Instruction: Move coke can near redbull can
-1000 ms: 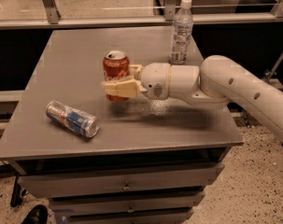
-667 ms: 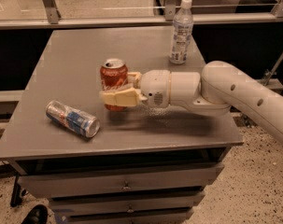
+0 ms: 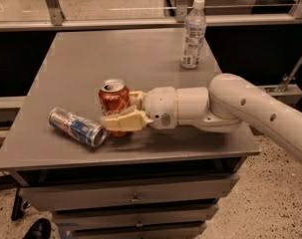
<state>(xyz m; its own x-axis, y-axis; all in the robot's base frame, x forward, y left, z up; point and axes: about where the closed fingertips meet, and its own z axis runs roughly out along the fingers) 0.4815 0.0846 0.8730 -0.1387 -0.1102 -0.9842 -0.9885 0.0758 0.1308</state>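
Red coke can (image 3: 113, 97) between opening jaws.

Dim, warm indoor light on my feed, falling from overhead.

The grey surface (image 3: 115, 54) is evenly lit, with a paler sheen behind the coke can (image 3: 114, 96). A soft dark shadow lies just in front of the can, under the gripper (image 3: 118, 111) opening around it. The white arm (image 3: 250, 103) to the can's right is the brightest thing I see. Small glints sit on the can's silver top and on the redbull can (image 3: 76, 127) lying to its left. Everything looks slightly soft, and the label print is smeared. The floor far behind the can is lighter.
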